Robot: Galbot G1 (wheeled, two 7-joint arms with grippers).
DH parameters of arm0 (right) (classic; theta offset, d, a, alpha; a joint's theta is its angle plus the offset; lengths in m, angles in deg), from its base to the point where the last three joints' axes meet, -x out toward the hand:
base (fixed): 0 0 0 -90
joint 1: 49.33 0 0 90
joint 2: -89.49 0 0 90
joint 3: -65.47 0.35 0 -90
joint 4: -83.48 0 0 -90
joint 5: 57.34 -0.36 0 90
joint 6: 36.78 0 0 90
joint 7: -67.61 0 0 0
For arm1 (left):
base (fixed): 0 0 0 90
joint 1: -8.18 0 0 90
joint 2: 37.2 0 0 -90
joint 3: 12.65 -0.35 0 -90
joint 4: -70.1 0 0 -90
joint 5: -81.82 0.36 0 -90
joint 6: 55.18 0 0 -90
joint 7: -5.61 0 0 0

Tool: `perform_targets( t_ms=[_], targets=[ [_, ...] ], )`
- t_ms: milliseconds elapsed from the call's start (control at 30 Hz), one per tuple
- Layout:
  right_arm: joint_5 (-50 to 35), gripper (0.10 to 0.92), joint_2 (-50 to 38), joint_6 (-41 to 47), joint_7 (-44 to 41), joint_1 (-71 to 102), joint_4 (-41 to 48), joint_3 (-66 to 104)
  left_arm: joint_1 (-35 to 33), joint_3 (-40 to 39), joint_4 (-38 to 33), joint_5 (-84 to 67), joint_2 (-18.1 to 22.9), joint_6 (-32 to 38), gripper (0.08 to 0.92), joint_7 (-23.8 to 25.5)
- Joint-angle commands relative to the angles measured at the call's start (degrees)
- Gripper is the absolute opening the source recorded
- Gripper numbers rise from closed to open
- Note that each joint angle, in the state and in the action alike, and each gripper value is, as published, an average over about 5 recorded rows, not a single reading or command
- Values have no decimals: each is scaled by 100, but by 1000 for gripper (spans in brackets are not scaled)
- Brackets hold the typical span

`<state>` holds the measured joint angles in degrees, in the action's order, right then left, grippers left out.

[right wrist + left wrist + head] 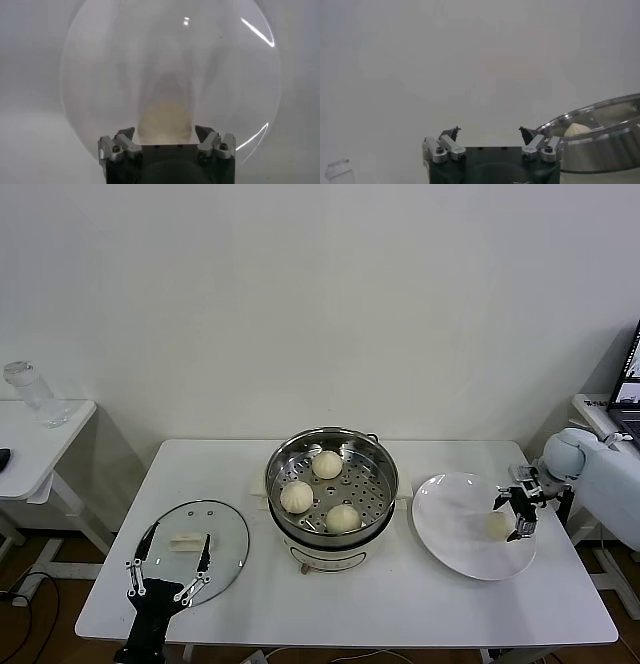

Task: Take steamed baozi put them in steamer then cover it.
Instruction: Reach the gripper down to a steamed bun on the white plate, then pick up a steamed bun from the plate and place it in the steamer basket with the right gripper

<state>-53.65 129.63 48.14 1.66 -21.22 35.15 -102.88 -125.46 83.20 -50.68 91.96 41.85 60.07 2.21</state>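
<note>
My right gripper (520, 514) hangs spread over the last bun (498, 524) on the white plate (450, 529), its fingers wide apart and empty, the bun lying between and just under them in the right wrist view (165, 117). Three steamed baozi (322, 492) already sit inside the steamer (332, 474) at mid-table, close beside the plate. I judge the remaining bun to be soft, light and easily dented, with a smooth skin that could slip or tear, so I would close gently across its widest part, low on the sides, and stop as soon as it yields. My left gripper (168, 569) waits open and empty at the near edge of the cover (190, 549), which lies flat on the table (400, 604) to the left of the steamer. The cover is glass with a metal rim: rigid, heavier, slick and breakable. Its white handle (188, 540) looks to be the only sound place to grasp it.
</note>
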Motion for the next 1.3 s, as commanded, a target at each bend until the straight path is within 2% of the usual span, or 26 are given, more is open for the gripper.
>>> perform_targets(
  t_ms=[33, 267, 500, 600, 800, 967, 1133, 1300],
  targets=[
    [38, 815, 86, -16, 60, 52, 133, 4, 10, -6, 2, -4, 4, -3, 823, -6],
    [-12, 718, 61, -16, -32, -64, 36, -53, 42, 19, -17, -2, -38, -1, 823, -5],
    [-365, 689, -14, 64, -343, -949, -485, -348, 107, -18, -41, -4, -61, -43, 823, -8],
    [-823, 688, 67, 170, -668, -1802, -850, -902, 146, -63, -24, 1, -67, -54, 823, -8],
    [-2112, 695, 723, 515, -1150, -3850, -1412, -2393, 181, -98, -41, -2, -97, -78, 823, -11],
    [-3052, 696, 1402, 859, -1119, -4630, -1874, -3055, 209, -105, -38, -6, -111, -82, 823, -16],
    [-3425, 695, 1940, 1123, -846, -4696, -2236, -3308, 245, -107, -71, -14, -115, -109, 823, -25],
    [-3221, 689, 2307, 1271, -508, -4337, -2266, -3396, 257, -79, -113, -25, -116, -125, 823, -40]
  ],
)
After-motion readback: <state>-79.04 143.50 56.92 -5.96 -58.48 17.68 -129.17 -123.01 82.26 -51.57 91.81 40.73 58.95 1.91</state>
